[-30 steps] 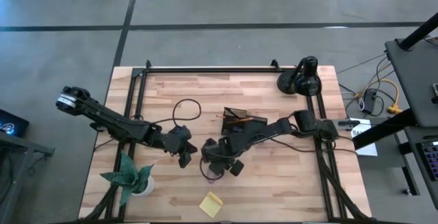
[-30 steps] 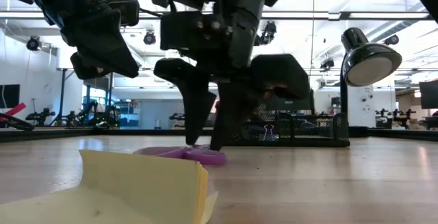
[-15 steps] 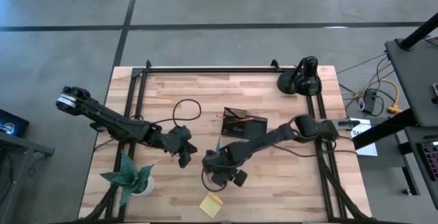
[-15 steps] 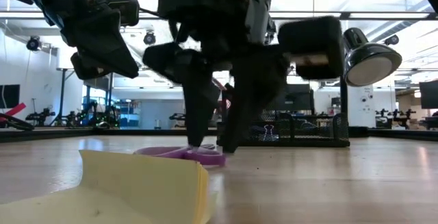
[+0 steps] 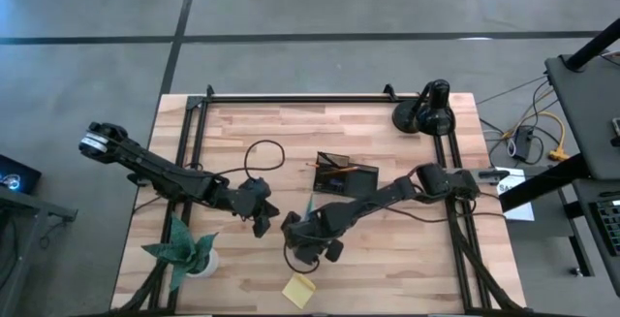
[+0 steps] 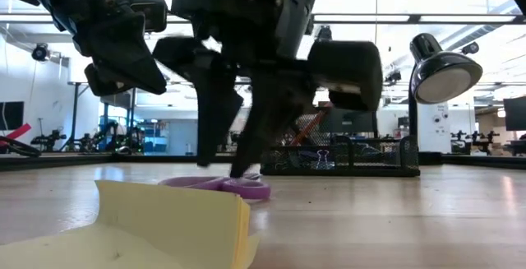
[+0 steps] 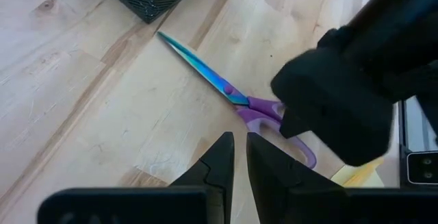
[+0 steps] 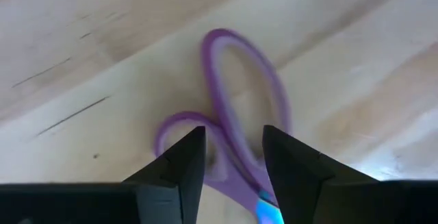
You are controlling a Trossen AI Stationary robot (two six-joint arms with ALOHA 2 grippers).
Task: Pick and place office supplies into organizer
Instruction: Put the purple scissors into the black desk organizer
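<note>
The purple-handled scissors (image 7: 236, 97) lie flat on the wood, with their blades pointing toward the dark mesh organizer (image 5: 346, 174). My right gripper (image 8: 233, 145) is open and low over their purple handles (image 8: 239, 94), one finger on either side of the loops. In the low view its fingertips come down at the handles (image 6: 238, 187). My left gripper (image 7: 239, 142) is shut and hovers just left of the scissors, touching nothing. The yellow sticky-note pad (image 5: 299, 289) lies near the table's near edge. Orange pencils (image 5: 334, 172) are in the organizer. My right gripper comes at the scissors' handles from above, pointing down, with its open fingers (image 8: 188, 152) standing on either side of the place where the two loops meet. I cannot tell whether a finger touches the handles. The scissors lie flat on the table.
The green paper plant (image 5: 184, 251) stands at the near left corner. The black lamp (image 5: 426, 109) is at the far right. A loop of black cable (image 5: 262, 154) lies left of the organizer. Bare wood shows on the near right part of the table (image 5: 407, 269).
My right gripper has moved a little toward the table's near edge, over the scissors' handles, and has turned about its wrist, so its fingers now slant. The scissors have stayed in place.
</note>
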